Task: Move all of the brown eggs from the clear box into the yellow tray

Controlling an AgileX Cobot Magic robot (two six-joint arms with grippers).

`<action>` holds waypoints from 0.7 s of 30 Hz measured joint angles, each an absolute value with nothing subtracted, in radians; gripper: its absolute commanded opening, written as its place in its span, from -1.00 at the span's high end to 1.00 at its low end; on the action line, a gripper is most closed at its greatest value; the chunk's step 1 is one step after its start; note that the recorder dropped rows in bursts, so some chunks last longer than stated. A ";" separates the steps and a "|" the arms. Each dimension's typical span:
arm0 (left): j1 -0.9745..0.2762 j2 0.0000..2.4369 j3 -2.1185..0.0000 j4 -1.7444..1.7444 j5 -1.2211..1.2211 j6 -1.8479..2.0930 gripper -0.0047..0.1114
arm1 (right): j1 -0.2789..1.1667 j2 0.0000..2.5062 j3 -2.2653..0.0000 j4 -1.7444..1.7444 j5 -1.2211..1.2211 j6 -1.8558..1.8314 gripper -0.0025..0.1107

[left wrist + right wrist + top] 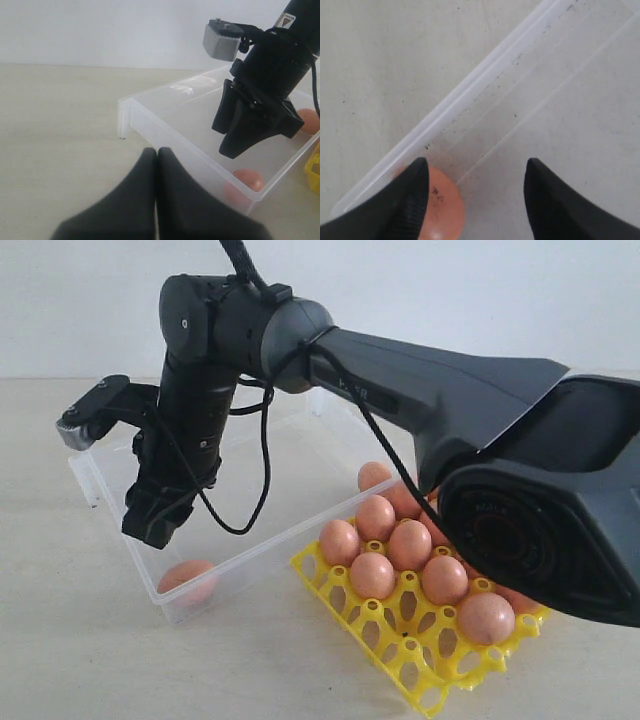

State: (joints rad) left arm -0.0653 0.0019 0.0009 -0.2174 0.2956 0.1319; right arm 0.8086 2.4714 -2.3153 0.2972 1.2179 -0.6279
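Observation:
One brown egg (188, 580) lies in the near corner of the clear box (250, 555). My right gripper (155, 525) hangs open just above it, tilted down into the box. In the right wrist view the egg (442, 205) sits beside one finger of the open gripper (476, 162), more under that finger than between the two, near the box wall (470, 95). The yellow tray (400, 640) next to the box holds several brown eggs (410, 545). My left gripper (157, 152) is shut and empty, well above the table outside the box (150, 100).
The right arm's dark body (470, 410) stretches across the tray and the box. A loose black cable (262, 470) hangs beside the wrist. Bare pale table (60, 640) lies in front of and left of the box.

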 measured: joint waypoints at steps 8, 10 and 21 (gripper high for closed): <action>-0.065 0.002 0.001 -0.217 0.296 0.132 0.99 | 0.809 2.483 -2.281 0.287 1.218 -0.628 -0.02; -0.065 0.002 0.001 -0.217 0.296 0.132 0.99 | 0.809 2.483 -2.281 0.287 1.218 -0.628 -0.02; -0.065 0.002 0.001 -0.217 0.296 0.132 0.99 | 0.809 2.432 -2.281 0.287 1.218 -0.624 -0.02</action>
State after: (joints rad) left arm -0.0653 0.0019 0.0009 -0.2174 0.2956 0.1319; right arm 0.8086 2.4315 -2.2815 0.2874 1.2179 -0.6244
